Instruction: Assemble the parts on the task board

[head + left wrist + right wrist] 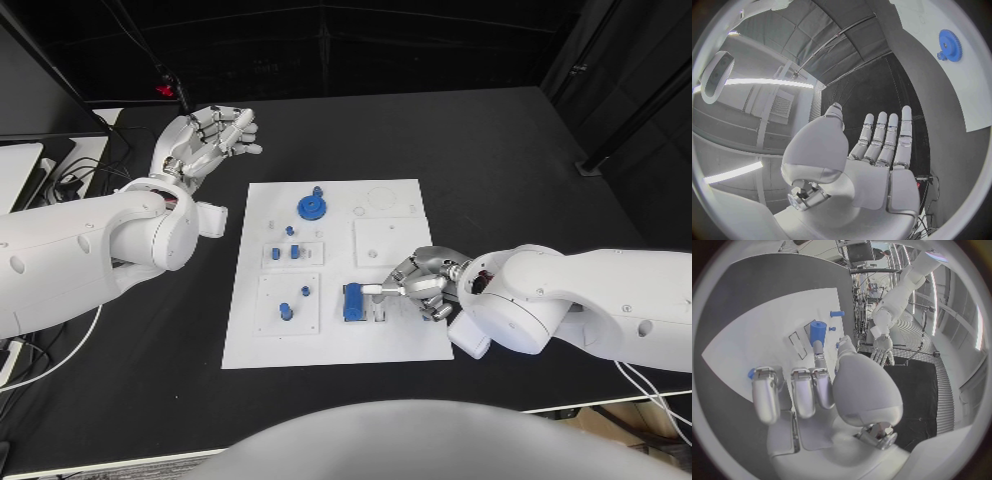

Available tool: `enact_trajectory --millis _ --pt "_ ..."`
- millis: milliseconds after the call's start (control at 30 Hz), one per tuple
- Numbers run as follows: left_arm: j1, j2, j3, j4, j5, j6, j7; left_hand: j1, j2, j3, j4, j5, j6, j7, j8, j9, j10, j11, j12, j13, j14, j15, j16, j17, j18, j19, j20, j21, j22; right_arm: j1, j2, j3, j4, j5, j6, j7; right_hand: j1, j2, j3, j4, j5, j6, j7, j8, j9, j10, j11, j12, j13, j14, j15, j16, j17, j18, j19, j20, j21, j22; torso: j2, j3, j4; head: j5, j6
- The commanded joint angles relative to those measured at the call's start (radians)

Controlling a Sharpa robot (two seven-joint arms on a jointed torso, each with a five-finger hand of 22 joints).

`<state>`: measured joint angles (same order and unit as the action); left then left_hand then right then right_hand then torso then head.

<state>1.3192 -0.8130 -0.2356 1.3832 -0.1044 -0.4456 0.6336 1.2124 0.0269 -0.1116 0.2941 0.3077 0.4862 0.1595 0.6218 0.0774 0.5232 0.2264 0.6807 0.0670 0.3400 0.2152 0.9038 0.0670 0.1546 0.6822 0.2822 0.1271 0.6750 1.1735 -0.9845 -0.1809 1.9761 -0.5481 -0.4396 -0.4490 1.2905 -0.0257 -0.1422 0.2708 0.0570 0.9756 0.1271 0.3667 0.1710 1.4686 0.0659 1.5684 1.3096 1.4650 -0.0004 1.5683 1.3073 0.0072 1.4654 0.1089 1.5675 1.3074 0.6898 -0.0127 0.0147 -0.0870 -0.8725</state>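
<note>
The task board (pixel 335 345) lies flat in the middle of my black table (pixel 490 150), its long sides running away from me. On it I count one blue gear (pixel 313 207) near the far edge, toward the far left corner, with a little blue peg (pixel 317 191) just beyond it. Nearer the left edge sit two small blue parts (pixel 290 250) on one raised white tile, with a third on the board just beyond it, and on the tile nearer to me two more small blue pieces (pixel 294 305), one beside the other. A single larger blue block (pixel 353 303) stands near the board's near right part. That makes one gear, one peg, five small pieces and one block, as far as I can tell them apart.

My right hand (pixel 423 282) is over the board's right edge, beside that blue block. One extended fingertip (pixel 818 347) touches the block's end, while my other fingers are curled in toward the palm. I cannot tell whether I truly have hold of the block or am only pressing on it.

My left hand (pixel 212 137) is raised off the board, above the table beyond the board's far left corner. Its fingers (pixel 886 137) are straight and spread, and it holds nothing.
</note>
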Motion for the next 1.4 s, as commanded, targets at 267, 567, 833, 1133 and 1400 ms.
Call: enact_trajectory --millis 267,567,833,1133,1400 --pt "0.001 0.004 0.001 -0.001 0.000 0.013 0.003 0.004 0.010 -0.006 -0.002 0.004 -0.007 0.110 0.007 -0.001 -0.006 0.002 0.005 -0.001 -0.004 -0.002 0.005 -0.001 -0.007 0.002 0.001 0.003 0.001 0.003 0.032 0.001 -0.014 -0.083 0.147 -0.099 -0.092 0.068 -0.063 0.017 -0.004 -0.141 -0.037 0.369 0.287 0.102 -0.039 0.002 0.261 0.106 -0.034 0.002 0.263 -0.007 0.105 -0.032 0.003 0.263 0.001 -0.0004 0.0026 -0.001 0.000" --pt "0.001 0.005 0.001 -0.001 0.000 0.013 0.003 0.004 0.010 -0.006 -0.002 0.005 -0.007 0.110 0.007 -0.001 -0.006 0.002 0.005 -0.001 -0.004 -0.002 0.006 -0.001 -0.007 0.002 0.001 0.004 0.001 0.004 0.057 0.000 -0.038 -0.086 0.209 -0.158 -0.134 0.130 -0.080 0.021 -0.006 -0.160 -0.045 0.421 0.339 0.102 -0.045 0.002 0.261 0.106 -0.038 0.002 0.263 -0.007 0.105 -0.034 0.003 0.263 0.000 -0.0005 -0.0003 0.005 0.000" --pt "0.001 0.004 0.001 -0.001 0.000 0.013 0.003 0.005 0.011 -0.007 -0.002 0.005 -0.007 0.110 0.008 -0.002 -0.006 0.002 0.006 -0.001 -0.005 -0.003 0.006 -0.001 -0.007 0.002 0.001 0.004 0.001 0.004 0.072 0.000 -0.052 -0.087 0.228 -0.180 -0.107 0.157 -0.079 0.012 -0.004 -0.168 -0.049 0.436 0.358 0.102 -0.049 0.002 0.261 0.106 -0.039 0.002 0.263 -0.007 0.105 -0.035 0.003 0.263 0.002 0.0005 0.0016 0.005 0.000" --pt "0.001 0.005 0.001 -0.001 0.000 0.014 0.002 0.005 0.011 -0.007 -0.002 0.005 -0.007 0.110 0.008 -0.002 -0.006 0.002 0.006 -0.001 -0.005 -0.003 0.006 -0.001 -0.007 0.002 0.001 0.004 0.001 0.003 0.090 0.000 -0.061 -0.086 0.222 -0.176 -0.106 0.157 -0.087 0.017 0.000 -0.169 -0.050 0.440 0.364 0.102 -0.049 0.002 0.261 0.106 -0.039 0.002 0.263 -0.007 0.105 -0.036 0.003 0.263 0.002 0.0005 0.0010 0.005 0.000" --pt "0.001 0.005 0.001 0.000 0.000 0.014 0.003 0.005 0.011 -0.007 -0.002 0.006 -0.007 0.110 0.008 -0.002 -0.006 0.002 0.006 -0.001 -0.005 -0.003 0.006 -0.001 -0.007 0.002 0.001 0.004 0.001 0.003 0.101 0.000 -0.067 -0.081 0.213 -0.178 -0.108 0.176 -0.088 0.019 0.005 -0.165 -0.052 0.444 0.370 0.102 -0.051 0.002 0.261 0.106 -0.039 0.002 0.263 -0.007 0.105 -0.036 0.003 0.263 0.002 -0.0001 0.0004 0.005 0.000"
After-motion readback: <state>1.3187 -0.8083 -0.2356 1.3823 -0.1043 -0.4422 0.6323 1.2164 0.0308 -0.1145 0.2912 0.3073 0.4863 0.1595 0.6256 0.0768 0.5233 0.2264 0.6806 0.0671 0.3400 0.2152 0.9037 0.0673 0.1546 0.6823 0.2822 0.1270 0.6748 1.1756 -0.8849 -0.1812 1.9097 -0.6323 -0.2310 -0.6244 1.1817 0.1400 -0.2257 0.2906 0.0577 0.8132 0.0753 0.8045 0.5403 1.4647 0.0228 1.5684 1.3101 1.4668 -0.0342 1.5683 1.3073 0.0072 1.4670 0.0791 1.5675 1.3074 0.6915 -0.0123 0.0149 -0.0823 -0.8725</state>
